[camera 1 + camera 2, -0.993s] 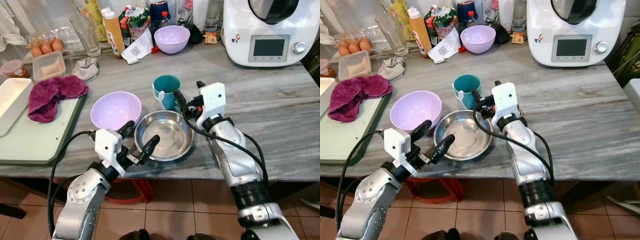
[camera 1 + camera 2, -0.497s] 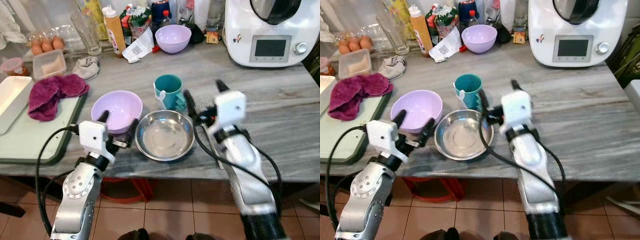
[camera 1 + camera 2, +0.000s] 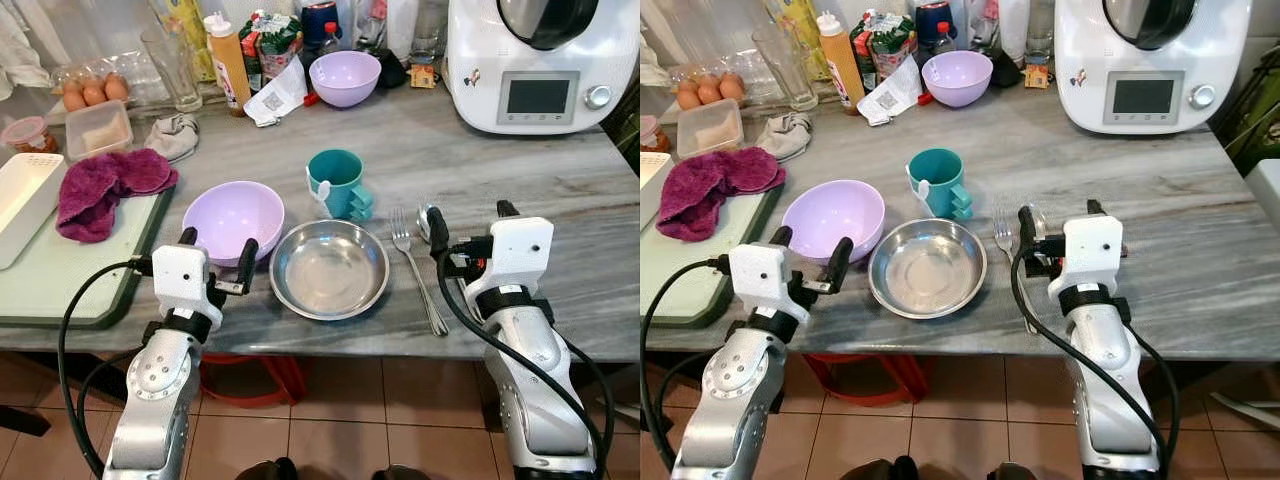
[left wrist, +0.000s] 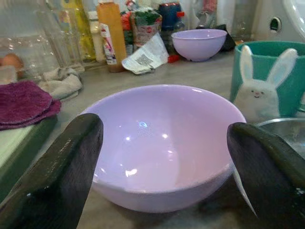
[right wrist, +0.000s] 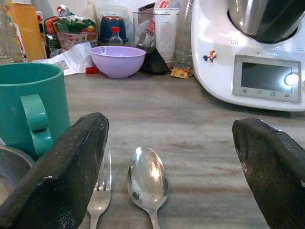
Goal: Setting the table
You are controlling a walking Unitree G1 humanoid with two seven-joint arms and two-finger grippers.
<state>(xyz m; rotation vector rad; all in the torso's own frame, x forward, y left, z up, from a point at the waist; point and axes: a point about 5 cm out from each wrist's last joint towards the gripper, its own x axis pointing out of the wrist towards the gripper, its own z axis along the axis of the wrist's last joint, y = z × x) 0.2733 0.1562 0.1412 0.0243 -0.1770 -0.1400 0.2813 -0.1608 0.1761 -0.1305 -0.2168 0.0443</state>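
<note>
A steel bowl (image 3: 329,270) sits near the counter's front edge, with a lilac bowl (image 3: 232,218) to its left and a teal rabbit mug (image 3: 336,182) just behind it. Right of the steel bowl lie a fork (image 3: 415,268) and a spoon (image 3: 425,218), side by side, also seen as fork (image 5: 101,195) and spoon (image 5: 147,179) in the right wrist view. My left gripper (image 3: 217,254) stands open at the near side of the lilac bowl (image 4: 162,143), holding nothing. My right gripper (image 3: 470,222) is open over the spoon's handle end, empty.
A white kitchen machine (image 3: 540,60) stands at the back right. At the back are a second lilac bowl (image 3: 344,77), bottles, a glass and eggs. On the left, a purple cloth (image 3: 105,190) lies on a green board (image 3: 70,290) beside a white tray (image 3: 22,200).
My right gripper has drawn back to the right from the mug and steel bowl, leaving fork and spoon on the counter. My left gripper has swung left from the steel bowl to the lilac bowl.
</note>
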